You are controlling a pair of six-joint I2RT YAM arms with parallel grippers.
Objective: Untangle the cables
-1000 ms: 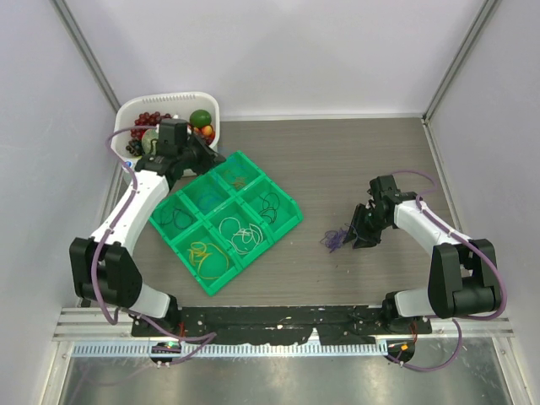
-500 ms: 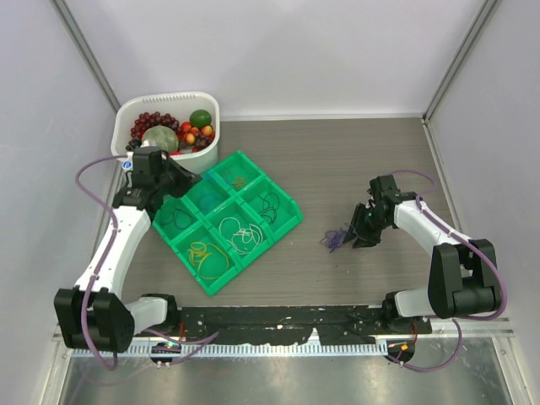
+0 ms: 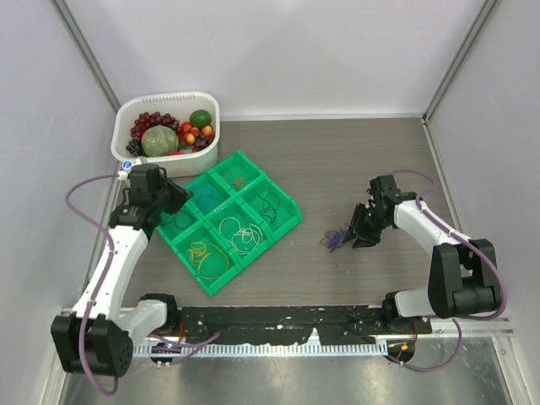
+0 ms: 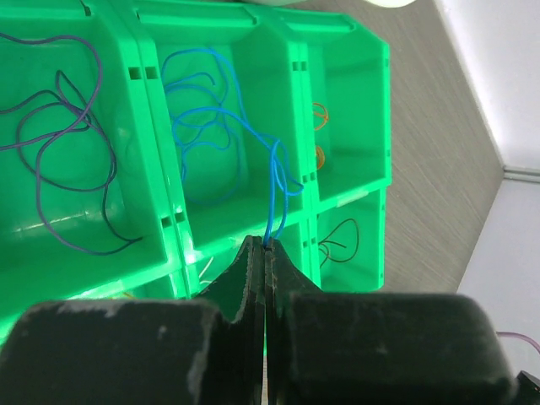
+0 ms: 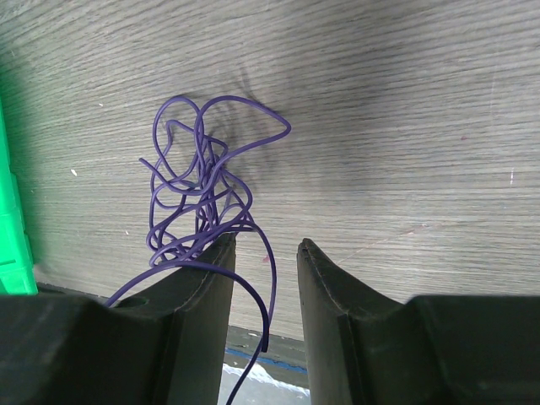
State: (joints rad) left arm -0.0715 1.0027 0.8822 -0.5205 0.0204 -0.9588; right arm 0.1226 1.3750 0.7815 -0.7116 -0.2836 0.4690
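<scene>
A tangle of purple cables (image 5: pixel 198 194) lies on the wooden table, right of the green tray (image 3: pixel 293 221). My right gripper (image 5: pixel 266 245) stands open just right of that tangle (image 3: pixel 335 240); one purple strand runs over its left finger and down between the jaws. My left gripper (image 4: pixel 266 245) is shut on a blue cable (image 4: pixel 221 118) that trails into a tray compartment. It hovers over the tray's left side (image 3: pixel 181 198). Other compartments hold a purple cable (image 4: pixel 59 160), orange ones (image 4: pixel 319 126), a black one (image 4: pixel 342 240), white ones (image 3: pixel 240 234) and yellow ones (image 3: pixel 202 253).
A white basket of fruit (image 3: pixel 166 126) stands at the back left, just behind the tray. Lilac hoses loop beside both arms. The black rail with the arm bases runs along the near table edge (image 3: pixel 278 319).
The left arm has swung away from the basket toward the near left, its gripper staying shut and now holding the blue cable over the tray. The right arm has not moved.
</scene>
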